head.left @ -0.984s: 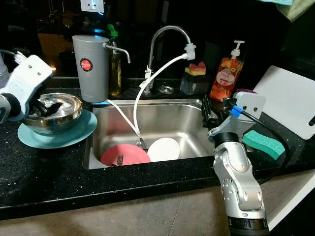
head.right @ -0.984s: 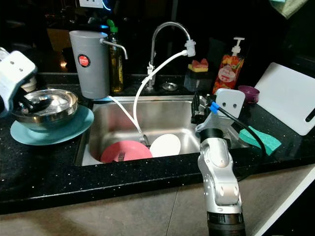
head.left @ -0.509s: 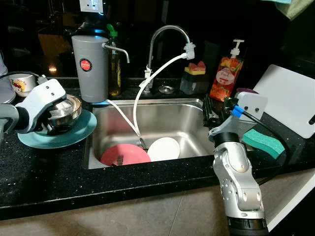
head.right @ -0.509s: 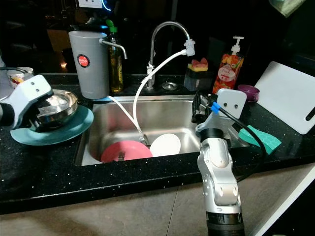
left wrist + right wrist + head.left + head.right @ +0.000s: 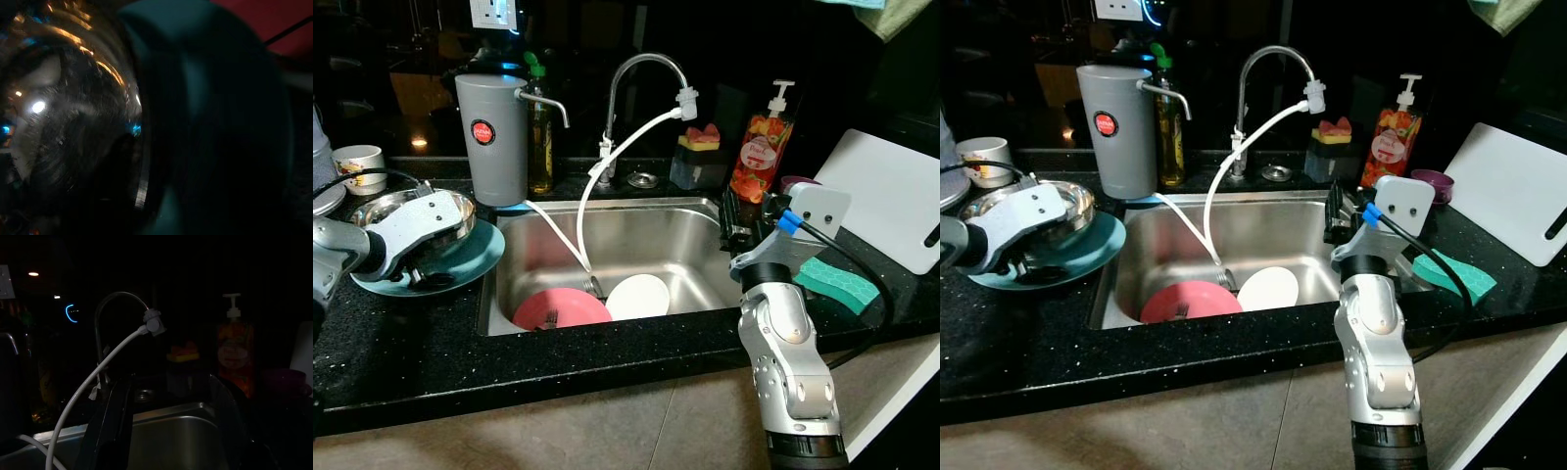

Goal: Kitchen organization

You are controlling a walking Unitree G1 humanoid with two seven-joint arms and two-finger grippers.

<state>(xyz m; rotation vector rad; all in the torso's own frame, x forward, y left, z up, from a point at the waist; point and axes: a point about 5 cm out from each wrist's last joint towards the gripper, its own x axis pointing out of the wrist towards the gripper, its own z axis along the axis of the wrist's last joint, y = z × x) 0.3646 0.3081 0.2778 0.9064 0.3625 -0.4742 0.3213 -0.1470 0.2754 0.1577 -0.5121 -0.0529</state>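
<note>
We see our left gripper (image 5: 435, 277) low at the steel bowl (image 5: 372, 209) on the teal plate (image 5: 480, 255) on the bench; its jaws' state we cannot tell. Right gripper (image 5: 736, 217) hangs over the sink (image 5: 646, 211), jaws spread. The grey canister's (image 5: 492, 137) red label is unreadable.

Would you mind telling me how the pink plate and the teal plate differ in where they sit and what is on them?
The pink plate lies down in the sink, while the teal plate sits on the black counter to the sink's left. The pink plate carries a fork; the teal plate carries a steel bowl, with the left pincer at its near rim. Both are round, single-coloured plates lying flat.
</note>
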